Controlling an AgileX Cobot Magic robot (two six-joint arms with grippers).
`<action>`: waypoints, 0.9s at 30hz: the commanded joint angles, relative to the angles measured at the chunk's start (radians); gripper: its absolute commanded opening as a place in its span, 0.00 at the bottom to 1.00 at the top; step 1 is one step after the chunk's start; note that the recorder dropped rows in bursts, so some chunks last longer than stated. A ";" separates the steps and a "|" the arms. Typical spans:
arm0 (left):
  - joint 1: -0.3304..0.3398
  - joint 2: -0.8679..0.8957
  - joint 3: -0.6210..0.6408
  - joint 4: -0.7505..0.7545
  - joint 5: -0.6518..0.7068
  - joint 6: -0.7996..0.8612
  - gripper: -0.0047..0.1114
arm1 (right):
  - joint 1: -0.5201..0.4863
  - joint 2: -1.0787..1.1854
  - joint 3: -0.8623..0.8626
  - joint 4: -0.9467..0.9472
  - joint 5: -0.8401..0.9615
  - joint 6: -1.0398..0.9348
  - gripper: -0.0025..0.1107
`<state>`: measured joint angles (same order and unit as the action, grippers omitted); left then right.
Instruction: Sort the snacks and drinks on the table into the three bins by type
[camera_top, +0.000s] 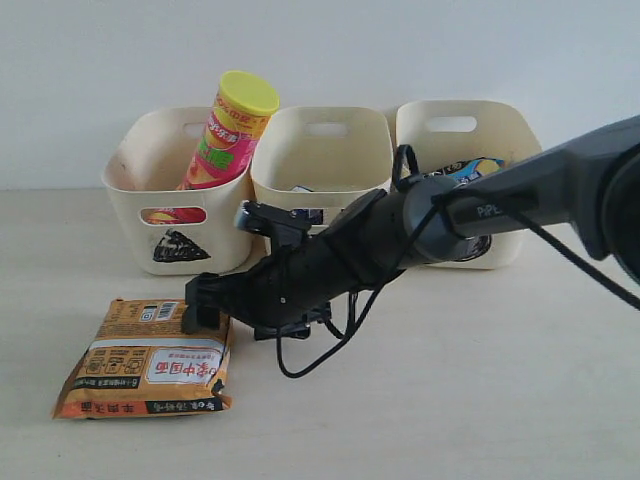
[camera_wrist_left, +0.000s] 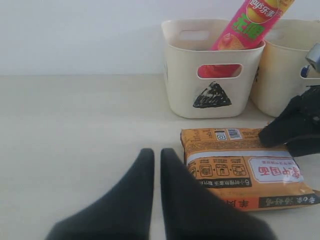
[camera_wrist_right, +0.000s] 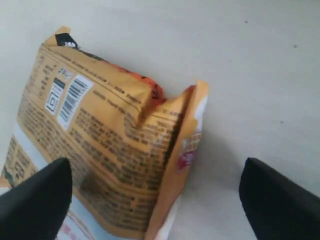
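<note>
Your right gripper (camera_wrist_right: 157, 200) spreads its jaws wide astride the flat orange-brown noodle packet (camera_top: 140, 362) to pinch its edge; left gripper (camera_wrist_left: 156, 162) idles, jaws nearly together.

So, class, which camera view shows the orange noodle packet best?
The exterior view: nearly the whole noodle packet shows, only one corner hidden by the right hand. The left wrist view shows most of it; the right wrist view shows only one crumpled end, close up.
</note>
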<state>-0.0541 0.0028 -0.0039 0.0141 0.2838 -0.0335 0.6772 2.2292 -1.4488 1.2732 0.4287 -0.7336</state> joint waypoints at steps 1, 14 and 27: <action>0.003 -0.003 0.004 -0.007 0.000 0.004 0.08 | 0.023 0.050 -0.048 0.004 0.008 0.024 0.76; 0.003 -0.003 0.004 -0.007 0.000 0.004 0.08 | 0.041 0.127 -0.133 0.005 0.098 0.064 0.59; 0.003 -0.003 0.004 -0.007 0.000 0.004 0.08 | -0.006 0.098 -0.138 0.007 0.188 0.003 0.02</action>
<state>-0.0541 0.0028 -0.0039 0.0141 0.2838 -0.0335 0.6980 2.3395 -1.5933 1.3145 0.5706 -0.6953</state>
